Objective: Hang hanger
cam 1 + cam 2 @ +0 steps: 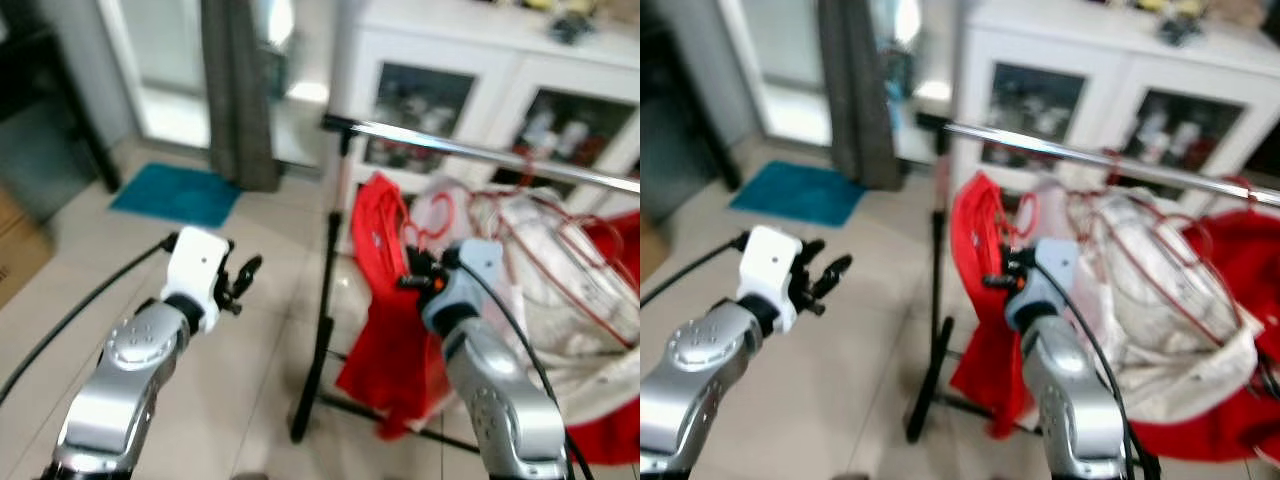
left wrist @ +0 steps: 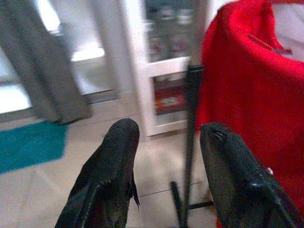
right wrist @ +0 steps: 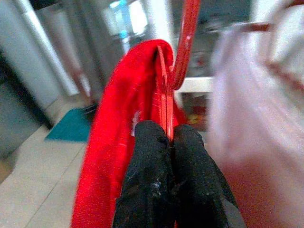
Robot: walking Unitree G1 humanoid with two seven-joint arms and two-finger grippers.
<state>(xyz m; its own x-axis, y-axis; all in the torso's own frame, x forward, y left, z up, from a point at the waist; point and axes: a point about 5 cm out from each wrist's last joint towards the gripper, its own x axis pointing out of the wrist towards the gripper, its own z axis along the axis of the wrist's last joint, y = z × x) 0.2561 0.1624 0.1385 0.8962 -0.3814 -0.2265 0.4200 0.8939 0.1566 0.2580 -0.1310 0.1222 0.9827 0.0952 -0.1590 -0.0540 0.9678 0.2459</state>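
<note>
Below the rail [image 1: 480,152]: right gripper [image 3: 170,137] pinched tight on red hanger [image 3: 183,52], red garment [image 1: 385,300] draped, hook up for lifting on. Left of rail: left gripper [image 2: 166,137] agape, empty, kept clear.

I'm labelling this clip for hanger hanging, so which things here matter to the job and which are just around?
Job:
- red hanger, shut in the right gripper
- red garment on it
- clothes rail
- left gripper, open

Around:
- white cabinet
- teal mat
- grey curtain
- white clothes
</note>
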